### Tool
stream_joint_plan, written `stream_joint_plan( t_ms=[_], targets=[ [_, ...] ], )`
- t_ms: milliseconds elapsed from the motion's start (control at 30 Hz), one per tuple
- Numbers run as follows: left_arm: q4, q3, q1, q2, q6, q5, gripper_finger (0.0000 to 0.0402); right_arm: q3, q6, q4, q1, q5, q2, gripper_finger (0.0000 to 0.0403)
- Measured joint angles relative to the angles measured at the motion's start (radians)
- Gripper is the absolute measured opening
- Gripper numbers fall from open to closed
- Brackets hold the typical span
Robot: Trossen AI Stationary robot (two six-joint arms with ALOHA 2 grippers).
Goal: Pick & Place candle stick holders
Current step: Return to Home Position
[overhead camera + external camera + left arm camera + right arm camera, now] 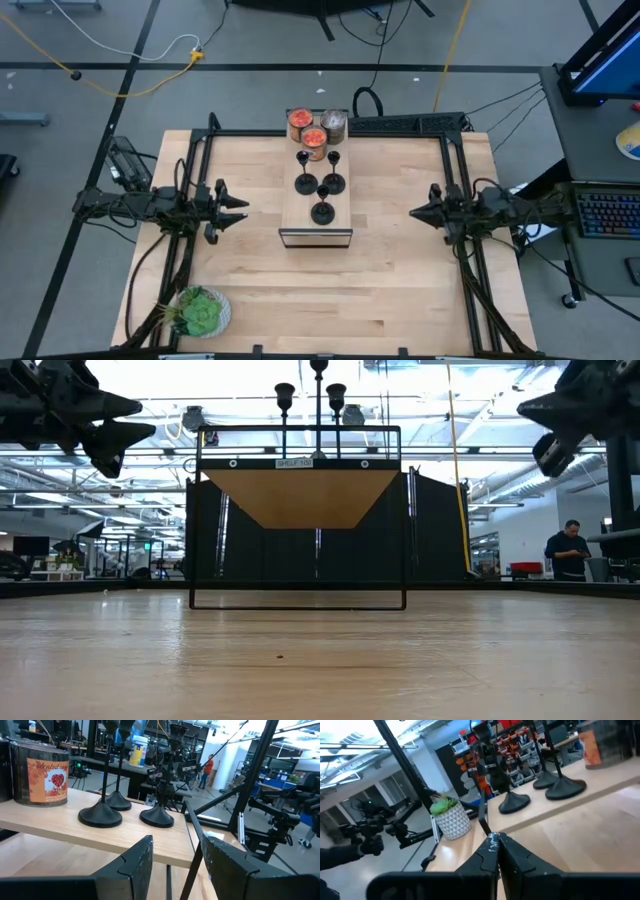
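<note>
Three small black candle stick holders (pixel 322 212), each a round flat base with a thin stem and a small cup top, stand upright on the light wooden top of the black-framed shelf (pixel 294 214) at the centre of the high view. Two are side by side and the third is just below them in the frame, all close together. At the shelf's upper end sit two short round jars with red-orange contents (pixel 299 122) and one silvery-grey round jar (pixel 334 123). Your left gripper (pixel 238 211) is at middle left of the frame, off the shelf and well apart from the holders, its jaws spread with nothing between them. Your right gripper (pixel 414 212) is at middle right, also clear of the shelf, its fingers pressed together and empty. A green plant in a pale round pot (pixel 200 312) stands at the lower left of the wooden table (pixel 400 300). In the low view, a person (pixel 568 552) stands at far right in the room beyond.
</note>
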Motion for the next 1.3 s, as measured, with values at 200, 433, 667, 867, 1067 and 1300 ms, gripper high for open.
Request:
stream_joint_plan(
  t_ms=[200, 433, 667, 867, 1067, 1300],
  targets=[
    [-0.011, 0.0, 0.0, 0.0, 0.017, 0.0, 0.0175, -0.035, 0.014, 0.005, 0.0, -0.018, 0.0, 0.0],
    [-0.03, 0.0, 0.0, 0.0, 0.064, 0.0, 0.0175, -0.115, -0.037, 0.177, 0.0, -0.018, 0.002, 0.0],
    [-0.071, 0.0, 0.014, 0.0, 0.08, -0.008, 0.0175, -0.225, 0.029, 0.304, 0.0, -0.016, 0.003, 0.0],
    [-0.085, 0.0, 0.057, -0.001, 0.102, 0.012, 0.0175, -0.225, 0.026, 0.341, 0.0, -0.017, 0.005, 0.0],
    [-0.102, 0.0, 0.099, -0.001, 0.109, 0.137, 0.0175, -0.227, -0.009, 0.347, 0.0, -0.013, 0.005, 0.0],
    [-0.111, 0.0, 0.11, -0.001, 0.095, 0.088, 0.0175, -0.228, -0.075, 0.339, 0.0, -0.015, 0.005, 0.0]
  ],
)
